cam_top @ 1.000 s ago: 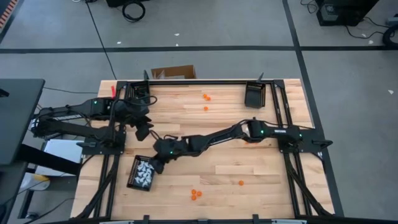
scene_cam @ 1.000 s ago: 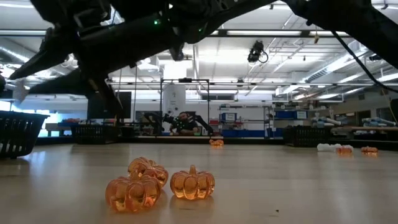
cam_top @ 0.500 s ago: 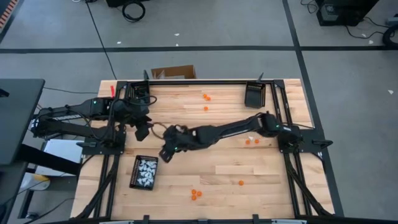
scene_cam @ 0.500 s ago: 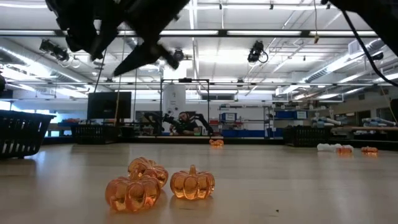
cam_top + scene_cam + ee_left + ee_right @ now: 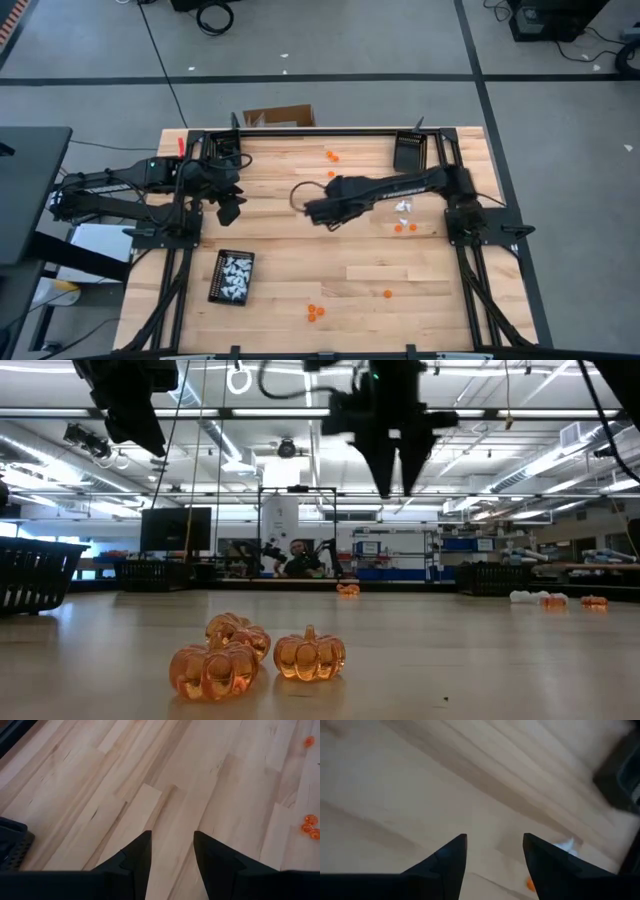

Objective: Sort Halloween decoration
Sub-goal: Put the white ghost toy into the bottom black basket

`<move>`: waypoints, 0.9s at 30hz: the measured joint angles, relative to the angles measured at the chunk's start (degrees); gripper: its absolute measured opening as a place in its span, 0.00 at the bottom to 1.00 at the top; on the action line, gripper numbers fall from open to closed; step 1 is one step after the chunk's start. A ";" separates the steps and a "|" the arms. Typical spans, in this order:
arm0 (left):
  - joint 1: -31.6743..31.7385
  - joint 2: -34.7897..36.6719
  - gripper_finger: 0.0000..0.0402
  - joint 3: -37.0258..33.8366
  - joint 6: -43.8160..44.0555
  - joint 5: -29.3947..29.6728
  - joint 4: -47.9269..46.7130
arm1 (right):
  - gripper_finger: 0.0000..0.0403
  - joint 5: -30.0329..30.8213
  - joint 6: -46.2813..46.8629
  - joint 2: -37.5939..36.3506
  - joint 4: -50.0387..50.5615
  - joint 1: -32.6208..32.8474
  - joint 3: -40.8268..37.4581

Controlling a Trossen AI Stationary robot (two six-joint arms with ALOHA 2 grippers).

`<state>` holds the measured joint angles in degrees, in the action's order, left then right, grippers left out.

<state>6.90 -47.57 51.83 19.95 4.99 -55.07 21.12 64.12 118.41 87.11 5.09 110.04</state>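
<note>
Right gripper (image 5: 322, 212) hangs mid-bench, fingers parted, empty. Left gripper (image 5: 229, 209) waits near the left edge, fingers apart, empty. Orange pumpkins (image 5: 315, 312) lie scattered; white trinkets fill the front-left tray (image 5: 213, 283).

The right gripper (image 5: 312, 212) left the tray of white trinkets (image 5: 231, 276) at the lower left and swung up toward the frame's centre, its fingers parting, empty.
</note>
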 joint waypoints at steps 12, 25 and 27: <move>0.02 -0.04 0.39 -0.04 0.42 2.11 0.60 | 0.50 -9.16 8.78 -24.23 -16.26 -7.30 -40.03; 0.07 -2.03 0.39 -0.10 3.35 4.62 5.05 | 0.48 -15.54 12.95 -36.29 -30.34 -13.65 -65.73; 0.07 -2.56 0.39 -0.09 4.04 4.66 5.91 | 0.47 -15.49 11.62 -36.81 -32.29 -14.75 -67.65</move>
<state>6.97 -50.13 51.75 23.99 9.66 -49.16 5.63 75.73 81.60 54.82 -9.66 42.39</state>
